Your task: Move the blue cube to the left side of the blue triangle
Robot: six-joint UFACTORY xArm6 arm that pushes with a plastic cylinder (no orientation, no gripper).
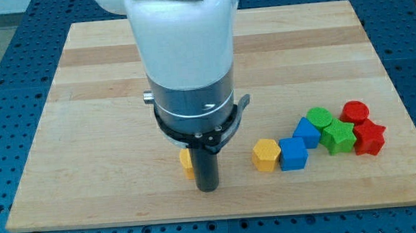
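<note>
The blue cube (293, 154) sits at the view's lower right, touching a yellow hexagon block (266, 155) on its left. The blue triangle (307, 132) lies just above and right of the cube, touching it. My tip (208, 188) is at the lower middle of the board, well to the left of both blue blocks. A yellow block (186, 162) sits right beside the rod on its left, partly hidden by it.
A green round block (319, 117), a green star block (338, 136), a red round block (354, 112) and a red star block (369, 137) cluster right of the blue triangle. The arm's white body (182, 53) covers the board's middle. The wooden board's (84, 102) bottom edge is close below the tip.
</note>
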